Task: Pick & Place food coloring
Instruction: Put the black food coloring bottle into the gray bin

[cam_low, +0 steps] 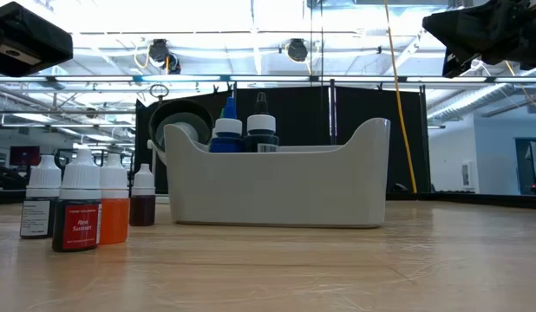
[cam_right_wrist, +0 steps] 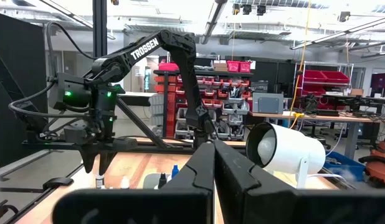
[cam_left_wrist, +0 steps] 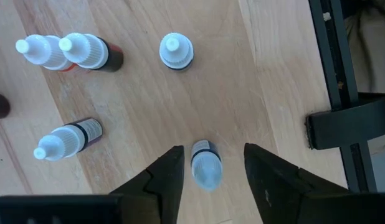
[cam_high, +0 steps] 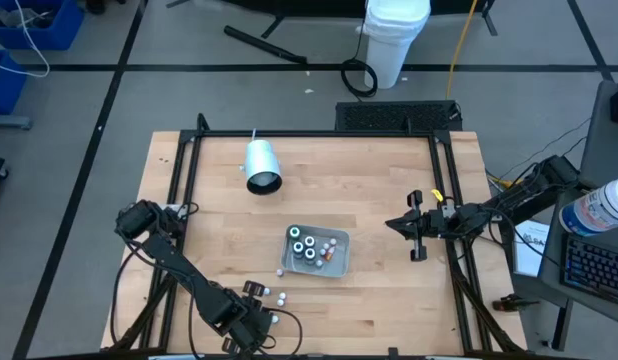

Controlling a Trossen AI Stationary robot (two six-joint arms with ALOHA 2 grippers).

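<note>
Food coloring bottles: one standing on the table between the parted fingers of the left gripper, near the front edge, not clasped; four standing just beside; several more inside the tray at mid-table. Right gripper: fingers closed, empty, raised at the table's right side. White lamp: well behind the tray.

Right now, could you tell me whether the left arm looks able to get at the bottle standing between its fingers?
Probably yes: the left end effector is open and straddles the bottle, with bare wood around it and the other bottles standing clear.
</note>
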